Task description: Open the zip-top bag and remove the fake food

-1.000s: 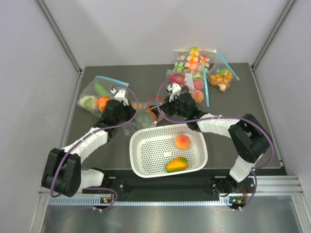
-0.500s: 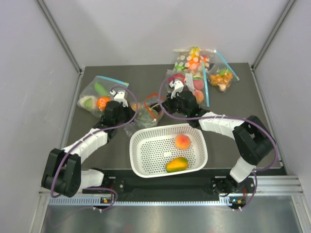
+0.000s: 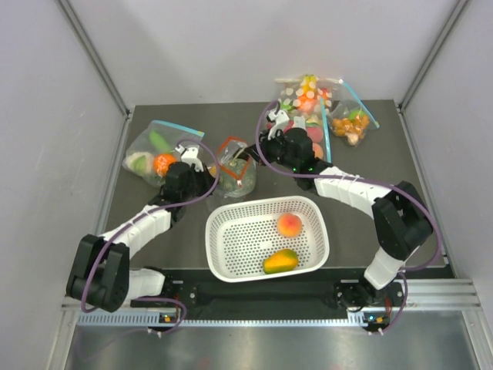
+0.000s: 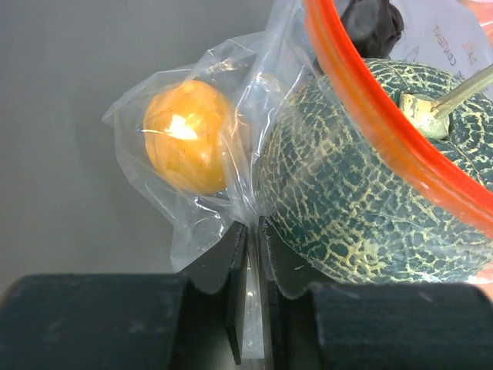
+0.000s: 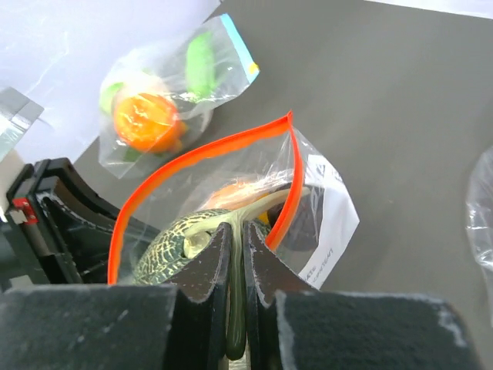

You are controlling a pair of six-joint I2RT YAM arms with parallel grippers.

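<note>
The zip-top bag with its red-orange zip strip lies behind the white basket, mouth open. My left gripper is shut on the bag's clear plastic, between a small orange and the dark green melon, both inside the bag. A small dark piece lies deeper in. My right gripper reaches into the mouth and is shut on the melon's pale green stem. The orange-red peach and the yellow-orange mango lie in the basket.
The white perforated basket sits at the front centre. A blue-zipped bag of toy food lies at the left and shows in the right wrist view. More blue-zipped bags lie at the back right.
My right gripper has risen with the melon's stem, and the bag's red-orange mouth has lifted and spread open. The left gripper has kept its hold on the bag.
</note>
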